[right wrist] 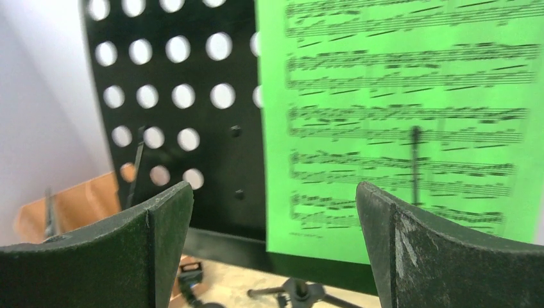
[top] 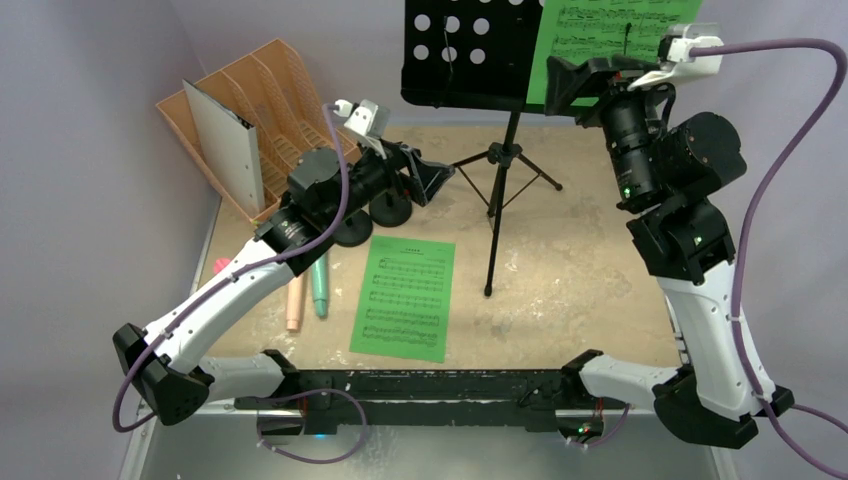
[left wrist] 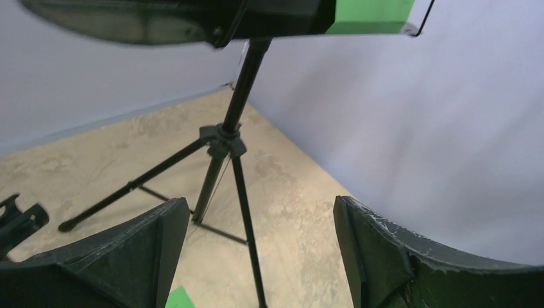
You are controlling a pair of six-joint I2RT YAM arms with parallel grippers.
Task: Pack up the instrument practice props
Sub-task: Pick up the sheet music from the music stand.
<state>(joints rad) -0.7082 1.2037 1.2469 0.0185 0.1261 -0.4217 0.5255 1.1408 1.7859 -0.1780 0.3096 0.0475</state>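
Top external: tripod (top: 500, 190) upright, vertical.

Tan table (top: 600, 300) holds tripod (top: 497, 190), green page (top: 404, 297), pink microphone (top: 294, 303), teal microphone (top: 320, 294), round-based poles (top: 392, 212), rack (top: 270, 90).

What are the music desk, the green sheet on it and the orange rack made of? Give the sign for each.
Music desk: probably thin metal painted matt black, judging by its punched round holes; plastic is possible. Green sheet: paper, thin, with printed staves. Orange rack: likely moulded plastic, with slotted walls in one even colour.
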